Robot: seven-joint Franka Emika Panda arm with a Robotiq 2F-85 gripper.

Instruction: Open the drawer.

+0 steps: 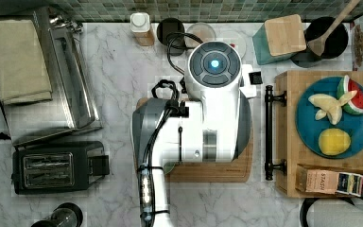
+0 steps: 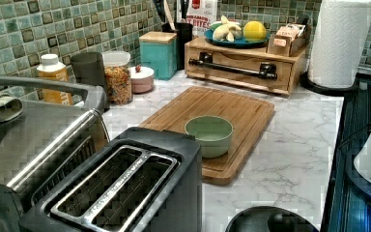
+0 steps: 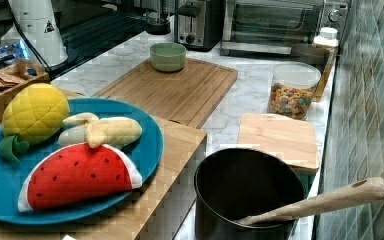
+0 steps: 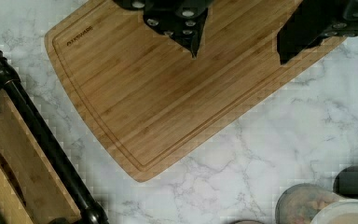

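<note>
Above the cutting board (image 4: 168, 88), jaws (image 4: 237, 49) spread and empty, drawer (image 4: 9, 158) closed beside the board, its black handle (image 4: 42, 140) well apart from the jaws.

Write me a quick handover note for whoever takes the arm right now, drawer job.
Gripper: open, holding nothing, above the cutting board, apart from the handle.
Drawer: shut, in the bamboo stand under the blue plate of toy fruit; its black bar handle faces the cutting board.
Done: nothing yet, handle untouched.
Left: move to the handle, close on the bar, pull the drawer out toward the board. The green bowl sits on the board's far end, likely clear.
</note>
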